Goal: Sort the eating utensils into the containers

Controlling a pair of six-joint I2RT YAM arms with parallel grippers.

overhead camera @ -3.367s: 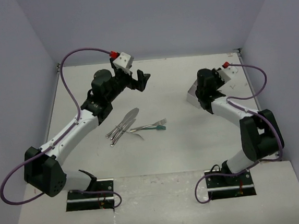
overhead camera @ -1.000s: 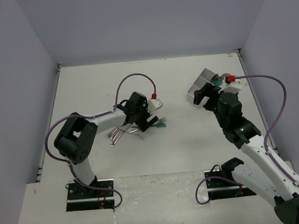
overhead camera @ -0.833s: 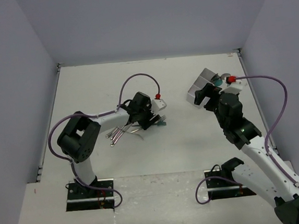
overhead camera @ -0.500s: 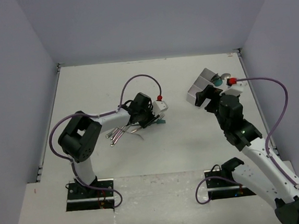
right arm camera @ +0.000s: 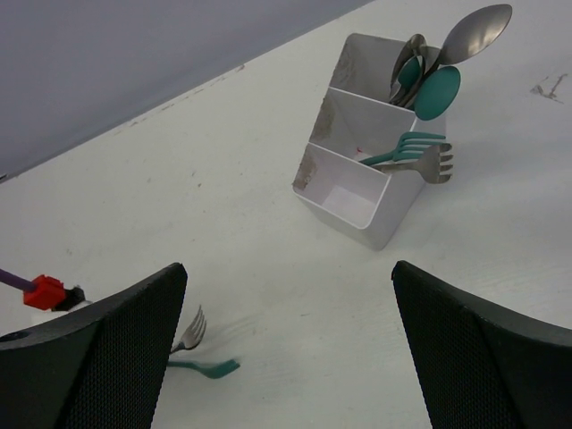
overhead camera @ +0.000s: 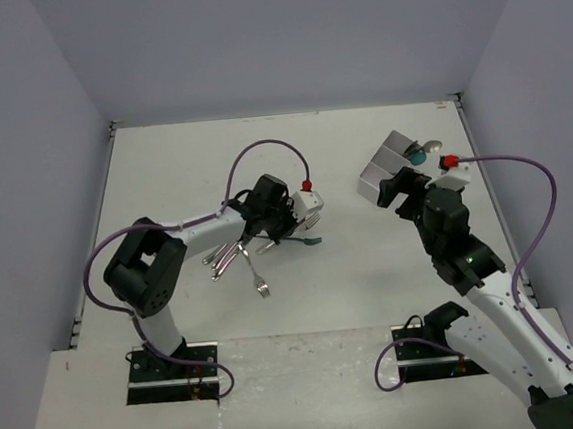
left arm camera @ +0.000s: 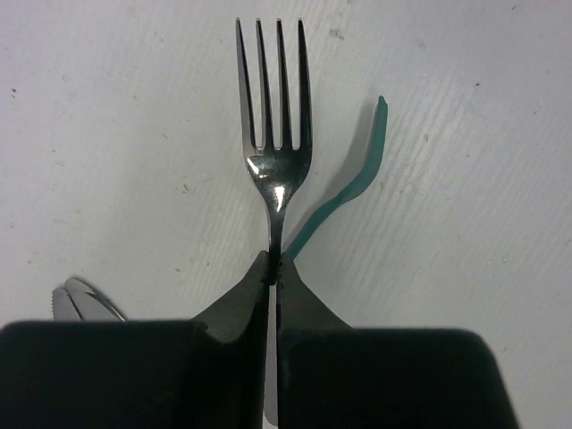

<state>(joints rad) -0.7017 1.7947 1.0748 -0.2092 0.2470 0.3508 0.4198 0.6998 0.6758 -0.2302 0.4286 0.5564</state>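
Count on the tabletop point(overhead camera: 372, 277):
- One held fork point(left arm camera: 275, 170), silver, in the left fingers point(left arm camera: 234, 308).
- One loose fork point(overhead camera: 257, 275), silver.
- One teal utensil point(overhead camera: 305, 240); type not resolvable.
- One heap of silver pieces point(overhead camera: 224, 255); they overlap, so the number is not resolvable.

Count at the box:
- One white three-compartment box point(right arm camera: 391, 214), right rear of the tabletop.
- Far compartment: spoons point(right arm camera: 474, 31), silver and teal, at least three bowls showing.
- Middle compartment: two forks, one teal fork point(right arm camera: 409, 147) and one silver fork point(right arm camera: 433, 164), heads jutting over the rim.

Held fork: shiny, four tines, slim neck. The left fingers are pressed together on the neck just below the head. Its long axis runs straight out from the fingers, tines leading away from the wrist. In the left wrist view the teal utensil passes beneath it at the fingertips and curves off to the right. It sits mid-tabletop, just beside the heap. From overhead it is mostly hidden under the wrist.

Loose fork: lies flat, long axis roughly near-to-far, tines toward the near edge.

Right fingers point(right arm camera: 98, 349): spread wide apart, gripping nothing, just beside the box on its near side.
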